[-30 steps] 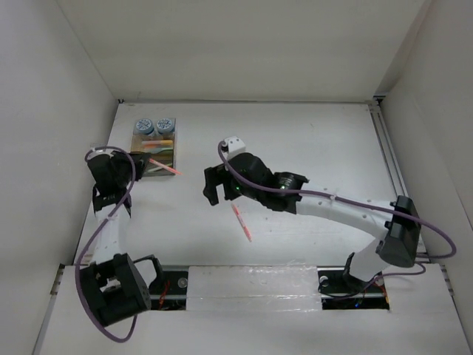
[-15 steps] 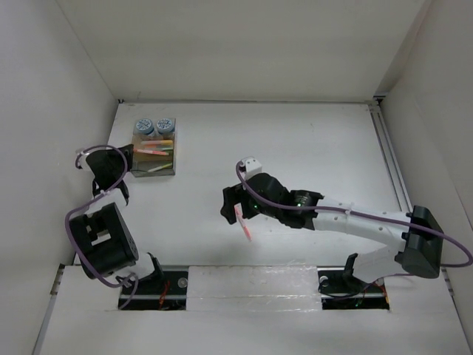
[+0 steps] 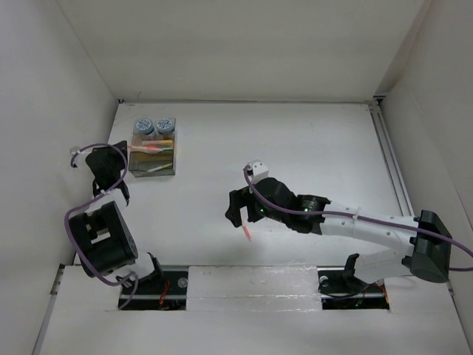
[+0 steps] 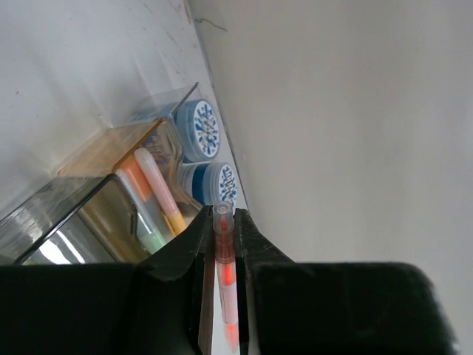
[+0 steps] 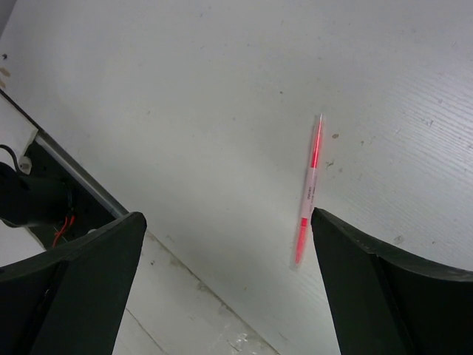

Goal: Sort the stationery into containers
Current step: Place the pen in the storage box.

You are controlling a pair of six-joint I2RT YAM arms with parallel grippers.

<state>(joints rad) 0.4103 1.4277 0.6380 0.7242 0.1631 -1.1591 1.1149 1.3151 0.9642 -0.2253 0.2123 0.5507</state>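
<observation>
Right gripper hangs over the table with its jaws spread wide and nothing in them; the loose pink-red pen lies flat on the table below, within the span of the two fingers, closer to one than the other and touched by neither; from overhead it shows just at the gripper's tip, on the side towards the arm bases, well apart from the organiser tray.

Farther off and to the left, the left gripper is clamped tight on the held pink-red pen, whose clear end pokes just past the fingertips; overhead, this pen reaches from the gripper out across the tray, though whether it rests in a compartment or hangs above one cannot be told.

Beyond the fingertips, the tray holds an orange highlighter, a pale pen with a yellow tip just beside it, and a light green one nearer the camera; at the tray's far end two blue-and-white cylinders stand side by side.
</observation>
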